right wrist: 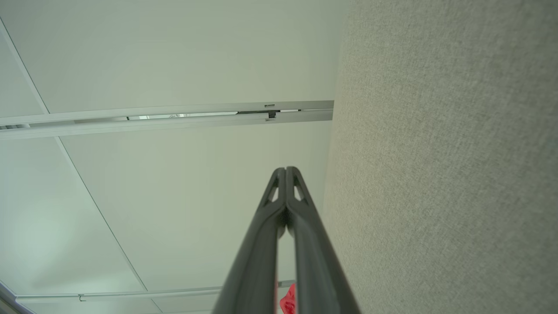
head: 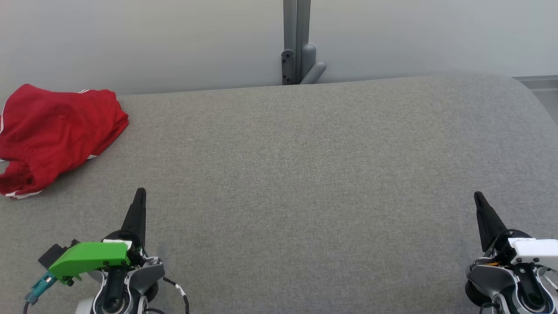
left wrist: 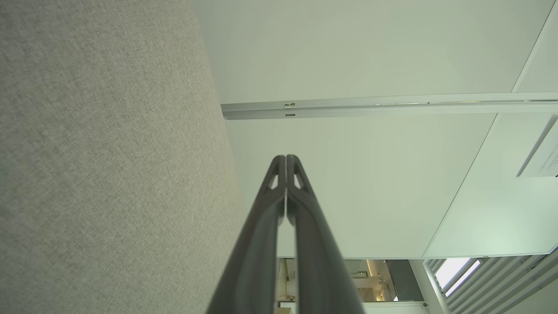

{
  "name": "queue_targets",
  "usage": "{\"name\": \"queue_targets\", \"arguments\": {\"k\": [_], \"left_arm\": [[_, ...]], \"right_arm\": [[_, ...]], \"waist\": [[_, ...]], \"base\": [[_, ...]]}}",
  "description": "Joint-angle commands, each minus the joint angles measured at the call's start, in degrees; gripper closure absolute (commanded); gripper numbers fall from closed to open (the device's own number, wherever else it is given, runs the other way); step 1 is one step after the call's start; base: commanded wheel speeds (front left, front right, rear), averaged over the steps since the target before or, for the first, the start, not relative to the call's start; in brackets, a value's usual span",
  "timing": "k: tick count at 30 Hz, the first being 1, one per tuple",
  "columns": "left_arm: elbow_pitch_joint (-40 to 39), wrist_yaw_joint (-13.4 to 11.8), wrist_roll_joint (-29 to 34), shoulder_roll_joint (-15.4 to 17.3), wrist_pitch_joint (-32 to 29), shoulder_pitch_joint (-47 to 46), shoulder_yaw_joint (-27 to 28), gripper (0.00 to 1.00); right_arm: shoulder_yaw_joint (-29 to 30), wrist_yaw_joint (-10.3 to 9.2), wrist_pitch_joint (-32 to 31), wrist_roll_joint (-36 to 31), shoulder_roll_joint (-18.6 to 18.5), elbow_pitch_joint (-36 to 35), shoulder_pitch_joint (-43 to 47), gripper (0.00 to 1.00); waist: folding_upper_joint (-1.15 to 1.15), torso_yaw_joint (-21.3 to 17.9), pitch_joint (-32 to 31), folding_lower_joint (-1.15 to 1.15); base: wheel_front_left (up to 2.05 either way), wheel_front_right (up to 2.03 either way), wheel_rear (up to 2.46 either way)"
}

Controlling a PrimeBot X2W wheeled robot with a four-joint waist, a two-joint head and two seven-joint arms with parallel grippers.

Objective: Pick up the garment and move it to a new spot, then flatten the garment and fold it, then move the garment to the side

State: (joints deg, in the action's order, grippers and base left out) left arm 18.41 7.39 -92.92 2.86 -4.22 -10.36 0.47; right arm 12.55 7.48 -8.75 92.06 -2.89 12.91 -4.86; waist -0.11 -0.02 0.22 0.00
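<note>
Head view: we see the red garment (head: 56, 131) crumpled on the grey surface (head: 305, 174), ahead and to the left of our left claw (head: 140, 192), well apart from it. Our left claw and right claw (head: 478, 195) are both clenched, empty. A grey post (head: 296, 43) stands far ahead, between them.

Crumpled red fabric garment (head: 56, 131), ten o'clock: one.
Dark long-fingered grippers: two. Left gripper (head: 140, 194) at seven o'clock, right gripper (head: 478, 197) at five o'clock.
Grey metal wall post (head: 296, 39), twelve o'clock: one.
</note>
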Motion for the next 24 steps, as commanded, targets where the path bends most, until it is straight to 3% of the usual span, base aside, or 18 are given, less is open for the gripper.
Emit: {"name": "queue_targets", "arguments": {"k": [1, 24], "left_arm": [[-0.1, 0.3, -0.3, 0.0, 0.0, -0.9, 0.2, 1.0], [-0.1, 0.3, -0.3, 0.0, 0.0, -0.9, 0.2, 1.0]], "right_arm": [[0.1, 0.02, -0.3, -0.1, 0.0, 0.1, -0.3, 1.0], [0.1, 0.02, -0.3, -0.1, 0.0, 0.1, -0.3, 1.0]], "waist": [[0.11, 0.0, 0.0, 0.0], [0.11, 0.0, 0.0, 0.0]], "base": [[0.0, 0.0, 0.0], [0.0, 0.0, 0.0]]}}
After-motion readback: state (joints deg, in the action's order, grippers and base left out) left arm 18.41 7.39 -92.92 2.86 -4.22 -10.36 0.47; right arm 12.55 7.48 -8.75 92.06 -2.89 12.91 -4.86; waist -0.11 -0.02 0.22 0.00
